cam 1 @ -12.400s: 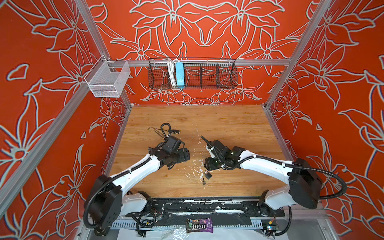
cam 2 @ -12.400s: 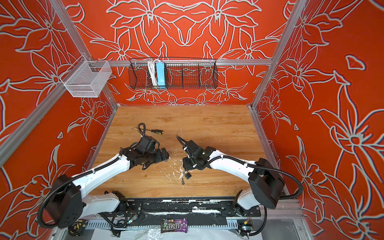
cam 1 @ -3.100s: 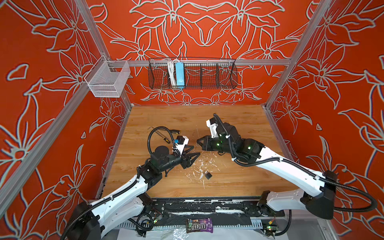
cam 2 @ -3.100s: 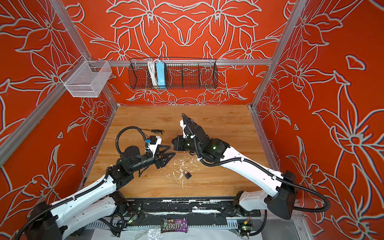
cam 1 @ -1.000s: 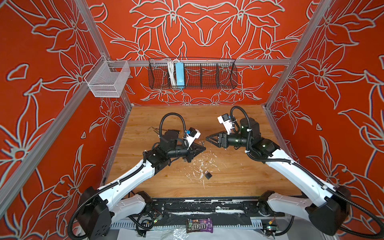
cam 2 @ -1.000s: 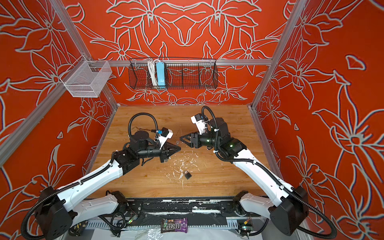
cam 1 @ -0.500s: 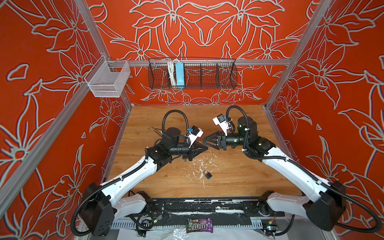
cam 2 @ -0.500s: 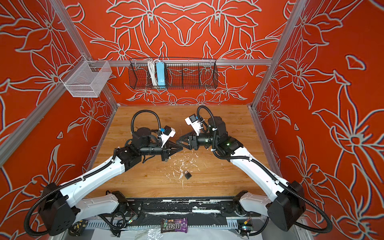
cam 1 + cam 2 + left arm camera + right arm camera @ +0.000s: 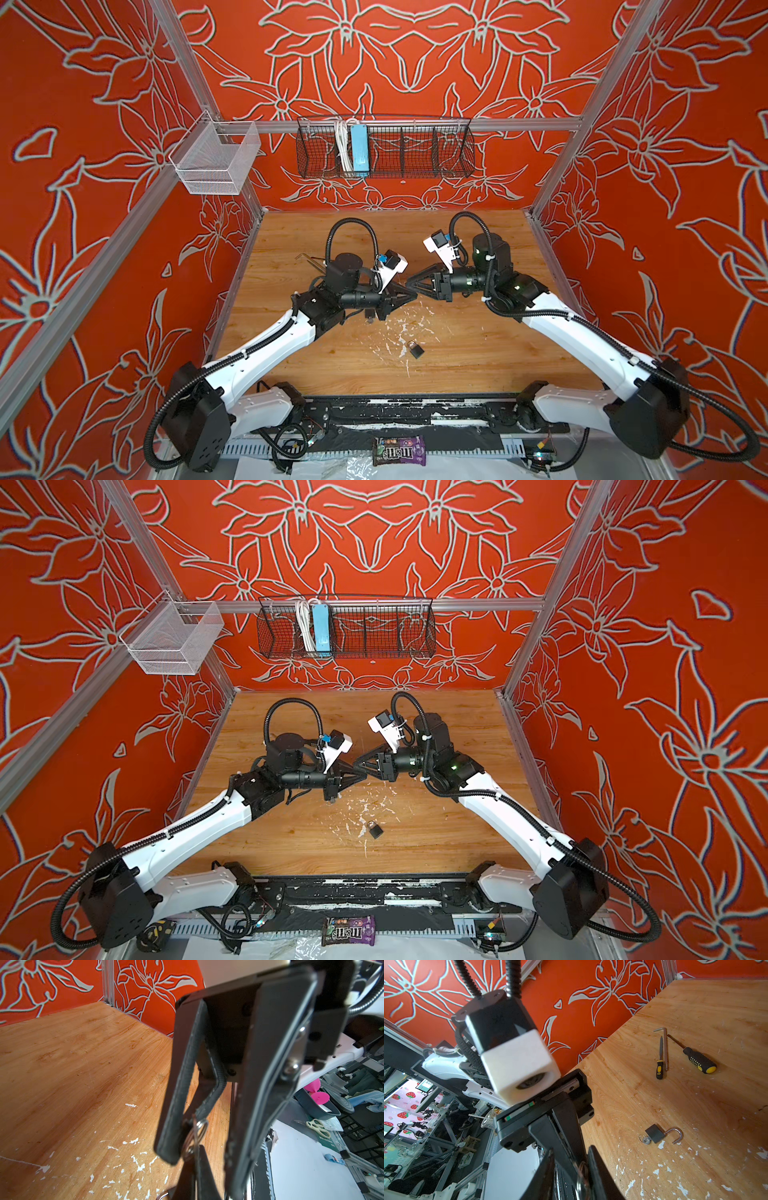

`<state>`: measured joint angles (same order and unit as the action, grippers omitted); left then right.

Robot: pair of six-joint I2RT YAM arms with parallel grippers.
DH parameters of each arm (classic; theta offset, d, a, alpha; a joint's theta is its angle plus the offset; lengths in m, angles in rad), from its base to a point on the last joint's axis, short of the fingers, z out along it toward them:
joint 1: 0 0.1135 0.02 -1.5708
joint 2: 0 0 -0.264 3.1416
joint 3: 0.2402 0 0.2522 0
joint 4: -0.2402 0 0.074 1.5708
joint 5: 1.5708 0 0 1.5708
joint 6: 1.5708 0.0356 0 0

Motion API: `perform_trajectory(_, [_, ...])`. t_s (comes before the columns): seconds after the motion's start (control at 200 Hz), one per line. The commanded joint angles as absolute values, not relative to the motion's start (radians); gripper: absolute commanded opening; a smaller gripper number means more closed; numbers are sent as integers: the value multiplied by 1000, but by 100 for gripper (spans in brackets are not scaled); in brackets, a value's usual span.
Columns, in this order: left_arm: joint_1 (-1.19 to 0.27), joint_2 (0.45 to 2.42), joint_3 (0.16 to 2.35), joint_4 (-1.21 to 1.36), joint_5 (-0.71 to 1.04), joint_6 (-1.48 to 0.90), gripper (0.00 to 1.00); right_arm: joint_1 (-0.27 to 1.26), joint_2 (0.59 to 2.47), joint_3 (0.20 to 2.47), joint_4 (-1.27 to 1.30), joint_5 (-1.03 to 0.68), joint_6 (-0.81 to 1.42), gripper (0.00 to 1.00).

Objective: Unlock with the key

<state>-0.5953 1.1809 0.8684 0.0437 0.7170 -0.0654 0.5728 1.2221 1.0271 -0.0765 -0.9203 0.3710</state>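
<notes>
Raised well above and beyond the little black padlock (image 9: 417,350) on the wooden surface (image 9: 478,353), we see the left fingers (image 9: 401,298) pinched on a small silver key ring (image 9: 195,1136), the right fingers (image 9: 419,282) narrowly parted astride it, tip to tip.

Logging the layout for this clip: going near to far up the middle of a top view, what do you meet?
Purple M&M's candy packet → small black padlock on the wooden table → left gripper and right gripper, tip to tip → black wire basket on the back wall.
</notes>
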Motion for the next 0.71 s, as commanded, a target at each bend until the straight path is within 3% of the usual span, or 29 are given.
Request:
perform_trajectory(0.0, [-589,1188,891,44,739,-45,0,569,1222,1025,-100,-910,315,22])
perform_trajectory(0.29, [-589,1193,894,35,763,-38,0,568,1216,1023,-85,-903,319,0])
perform_trajectory(0.435, [-588,1188,903,20,761,-42,0,566,1198,1003,-44,-871,359,0])
perform_trajectory(0.505, [-584,1182,910,7,747,-55,30,566,1181,992,-27,-833,385,0])
perform_trajectory(0.59, [-579,1159,902,5,681,-105,55,567,1156,966,17,-783,439,0])
perform_trajectory(0.701, [-575,1118,856,109,511,-349,63,567,1126,906,138,-710,551,0])
